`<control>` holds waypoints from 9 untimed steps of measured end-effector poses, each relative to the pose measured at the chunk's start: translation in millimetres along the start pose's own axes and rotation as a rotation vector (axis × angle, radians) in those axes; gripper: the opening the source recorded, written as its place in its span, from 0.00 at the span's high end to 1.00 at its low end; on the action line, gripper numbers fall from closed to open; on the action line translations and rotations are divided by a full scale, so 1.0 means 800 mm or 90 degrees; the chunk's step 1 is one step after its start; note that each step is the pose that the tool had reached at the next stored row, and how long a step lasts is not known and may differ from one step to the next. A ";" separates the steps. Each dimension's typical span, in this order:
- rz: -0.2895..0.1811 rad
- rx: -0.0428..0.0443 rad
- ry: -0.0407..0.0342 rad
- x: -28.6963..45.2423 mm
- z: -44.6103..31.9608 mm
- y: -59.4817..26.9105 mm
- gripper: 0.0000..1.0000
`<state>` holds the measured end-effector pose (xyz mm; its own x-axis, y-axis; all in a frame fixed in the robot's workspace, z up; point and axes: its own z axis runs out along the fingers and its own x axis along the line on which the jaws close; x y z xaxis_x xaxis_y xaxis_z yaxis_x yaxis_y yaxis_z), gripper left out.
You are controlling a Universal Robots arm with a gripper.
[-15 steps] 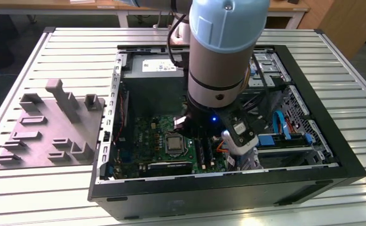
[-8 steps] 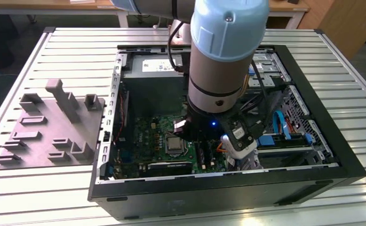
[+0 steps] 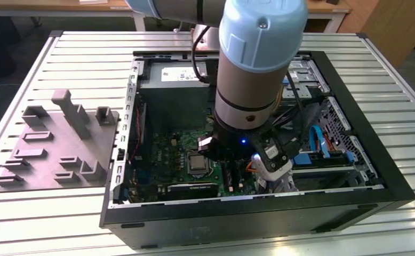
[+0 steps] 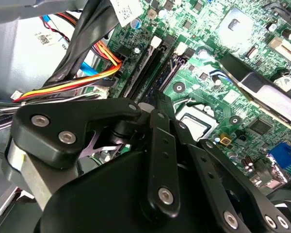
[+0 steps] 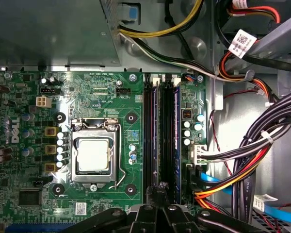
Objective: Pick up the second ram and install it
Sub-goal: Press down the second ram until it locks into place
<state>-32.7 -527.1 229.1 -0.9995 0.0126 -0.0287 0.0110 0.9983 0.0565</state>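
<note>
Arm (image 3: 261, 64) reaches down into the open case (image 3: 378, 160), which lies on the slatted table (image 3: 86, 58).

CPU socket (image 5: 92, 155) taken as reference. Its metal frame is closed over a bare silver lid.

Second ram (image 5: 155, 131) stands on edge in the slot bank just beside the socket, in a slot on the near side of that bank, and runs parallel to the socket's long side. It sits level along the length that shows. One end is hidden under the gripper.

A further stick (image 5: 178, 131) stands in a slot on the bank's far side from the socket, parallel to the first, with an empty black slot between them.

Gripper (image 5: 157, 190) is directly over the bank, at the end level with the socket's lever corner. In the second wrist view the gripper (image 4: 160, 99) points down at the same slots, just beside the socket.

Jaws are drawn together — no gap shows between the tips. They do not nip the ram's top edge; whether they bear on it cannot be told.

Cable bundle (image 5: 247, 145) — black, yellow, red and blue — lies beyond the slot bank from the socket, clear of the sticks.

Grey fixture (image 3: 58, 144) sits on the table outside the case, well apart from the socket.
</note>
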 end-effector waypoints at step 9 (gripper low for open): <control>0.000 -0.0001 0.0004 0.0002 0.0077 0.000 0.90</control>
<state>-32.6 -527.1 222.9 -0.9995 0.0126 -0.0281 0.0110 0.9983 0.0567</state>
